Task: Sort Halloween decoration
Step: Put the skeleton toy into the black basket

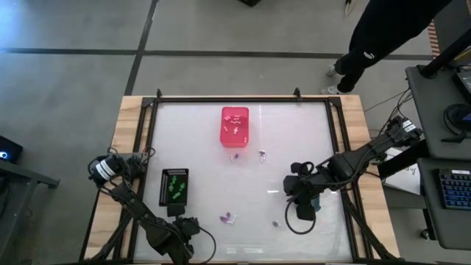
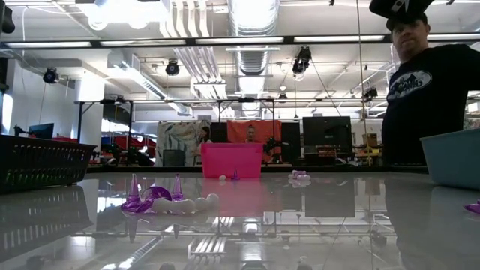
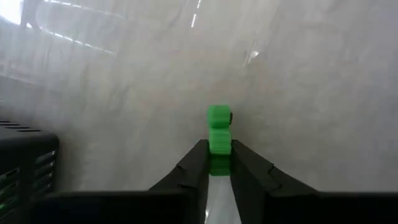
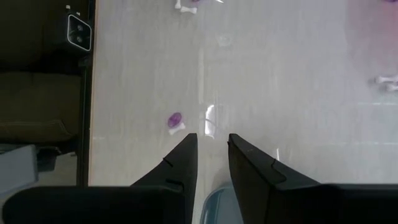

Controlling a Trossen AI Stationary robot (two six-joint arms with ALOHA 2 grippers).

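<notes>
On the white table (image 1: 243, 184), left jaws pinch a half-hidden green piece (image 3: 218, 129).

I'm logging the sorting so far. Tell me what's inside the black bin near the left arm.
In the high view the black bin holds several green pieces, lying loose on its floor. No purple or white ones show there. The corners under its rim are too dark to check.

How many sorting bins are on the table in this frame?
3: a pink bin at the far centre, a black bin on the left side, and a grey-blue bin on the right side. None seems hidden.
</notes>
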